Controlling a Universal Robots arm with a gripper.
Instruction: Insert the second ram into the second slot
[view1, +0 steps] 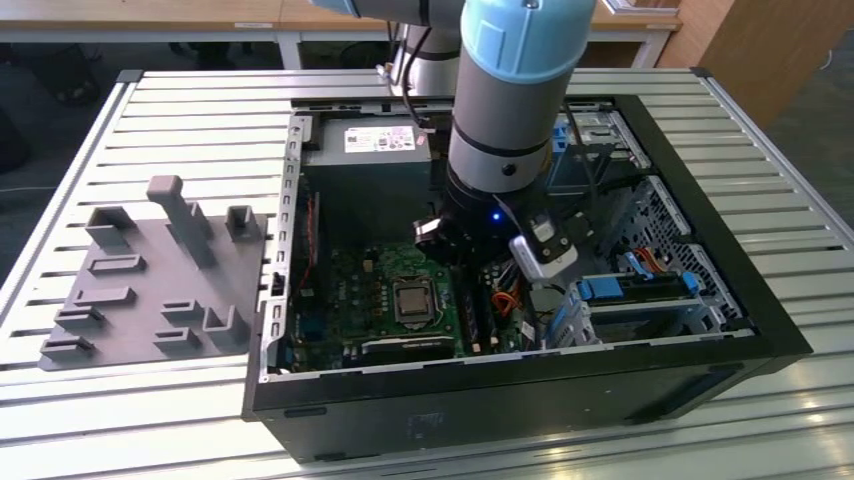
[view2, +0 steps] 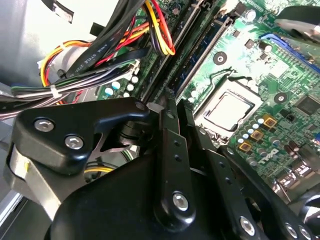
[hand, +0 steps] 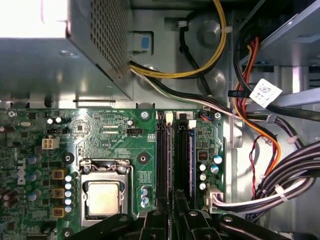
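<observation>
Green motherboard (hand: 115, 145) inside the open case (view1: 747, 300); gripper (hand: 172, 210) hangs directly over the memory slots (hand: 175, 150). Fingers (view2: 172, 150) look part open over a thin stick, apparently the second ram (hand: 190, 155), standing edge-down in its slot beside the CPU socket (hand: 102, 195). Its long axis runs along the slots, in line with the fingers. Whether it's fully seated, cannot tell.

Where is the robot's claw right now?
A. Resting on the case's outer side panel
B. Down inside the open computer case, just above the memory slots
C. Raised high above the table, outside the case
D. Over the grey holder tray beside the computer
B: in the exterior view the arm reaches into the open computer case, and the claw sits over the memory slots on the green motherboard.
</observation>
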